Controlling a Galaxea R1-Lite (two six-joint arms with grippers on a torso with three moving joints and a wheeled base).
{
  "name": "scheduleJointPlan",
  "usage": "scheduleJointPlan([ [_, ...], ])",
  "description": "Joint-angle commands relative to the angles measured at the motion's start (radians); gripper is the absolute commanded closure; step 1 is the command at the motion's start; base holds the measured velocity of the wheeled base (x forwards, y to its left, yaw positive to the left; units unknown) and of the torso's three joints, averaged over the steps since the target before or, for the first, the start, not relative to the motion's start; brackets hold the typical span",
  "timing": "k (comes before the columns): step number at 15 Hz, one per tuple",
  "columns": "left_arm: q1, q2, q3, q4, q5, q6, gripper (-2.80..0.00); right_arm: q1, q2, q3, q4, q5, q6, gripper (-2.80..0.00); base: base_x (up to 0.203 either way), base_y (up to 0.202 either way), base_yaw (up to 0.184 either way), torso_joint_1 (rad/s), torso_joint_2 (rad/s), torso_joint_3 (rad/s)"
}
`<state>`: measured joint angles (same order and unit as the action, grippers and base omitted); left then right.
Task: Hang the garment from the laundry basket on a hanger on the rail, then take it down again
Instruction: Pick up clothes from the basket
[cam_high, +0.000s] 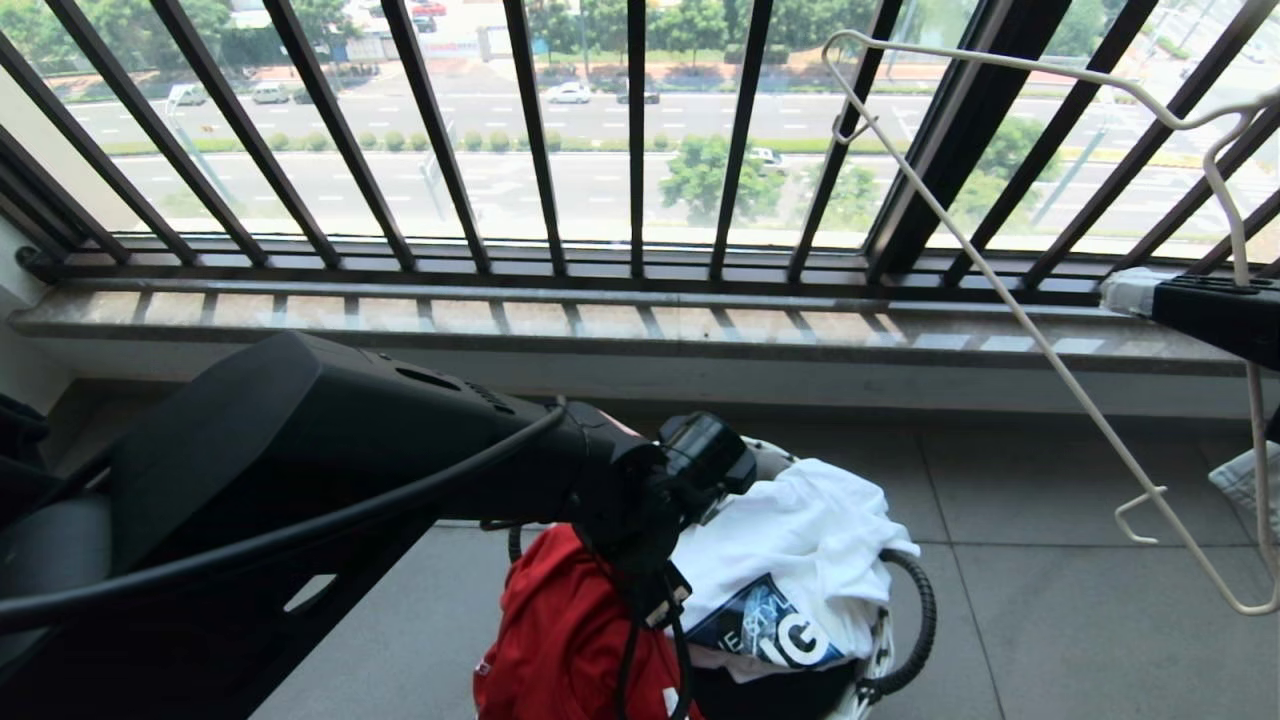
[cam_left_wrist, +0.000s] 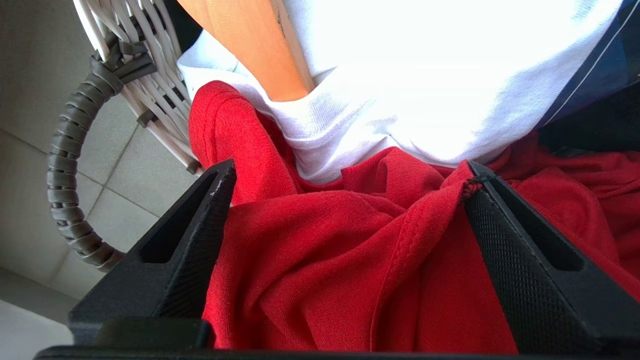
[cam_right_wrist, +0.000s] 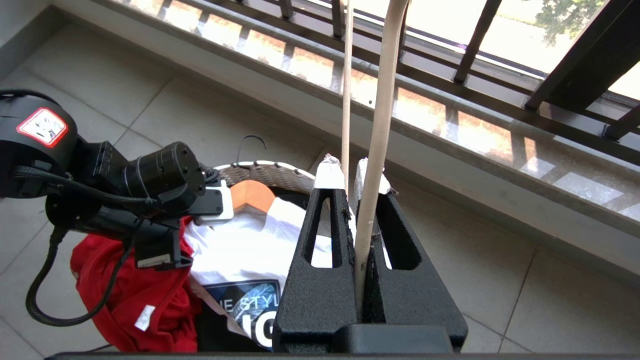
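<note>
On the tiled floor by a barred window (cam_high: 560, 130) stood the basket (cam_left_wrist: 150, 95), the red shirt (cam_left_wrist: 320, 260) spilling over its rim. The left gripper (cam_left_wrist: 350, 180) straddled the shirt, fingers spread. The right gripper (cam_right_wrist: 349, 175) clamped the hanger (cam_high: 1010, 300).

Red T-shirt (cam_high: 560, 630) is crumpled, draped over the basket's near-left edge and spilling down outside; a small white label shows on it in the right wrist view (cam_right_wrist: 143, 317). Hem fold is bunched up in the left wrist view. Basket (cam_left_wrist: 150, 75) is round, white woven rim, black loop handle (cam_high: 915, 620), sits on the tiled floor, stuffed with clothes. Hanger (cam_high: 1000, 290) is thin cream wire, triangular, small notch hooks, held up tilted at the right, well above the basket.
</note>
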<state>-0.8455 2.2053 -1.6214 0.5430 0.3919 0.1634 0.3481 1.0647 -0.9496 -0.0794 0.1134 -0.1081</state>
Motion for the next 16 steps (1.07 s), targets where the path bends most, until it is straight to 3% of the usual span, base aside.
scheduleJointPlan([
  [1, 0.0, -0.003, 0.001, 0.003, 0.002, -0.001, 0.0, 0.0, 0.0, 0.0, 0.0, 0.002, -0.001, 0.0, 0.0, 0.0, 0.0, 0.0, 0.0, 0.0],
  [10, 0.127, -0.212, 0.022, 0.004, 0.0, 0.009, 0.0, -0.001, -0.003, -0.001, 0.0, 0.0, 0.001, 0.0, 0.0, 0.0, 0.0, 0.0, 0.0, 0.0],
  [14, 0.133, -0.293, 0.005, -0.001, -0.012, -0.006, 0.0, -0.001, -0.004, -0.001, -0.001, 0.0, -0.001, 0.0, 0.0, 0.0, 0.0, 0.0, 0.0, 0.0],
  [16, 0.111, -0.32, 0.008, -0.047, -0.057, -0.03, 0.0, -0.001, -0.005, -0.001, 0.0, 0.0, -0.002, 0.0, 0.0, 0.0, 0.0, 0.0, 0.0, 0.0],
])
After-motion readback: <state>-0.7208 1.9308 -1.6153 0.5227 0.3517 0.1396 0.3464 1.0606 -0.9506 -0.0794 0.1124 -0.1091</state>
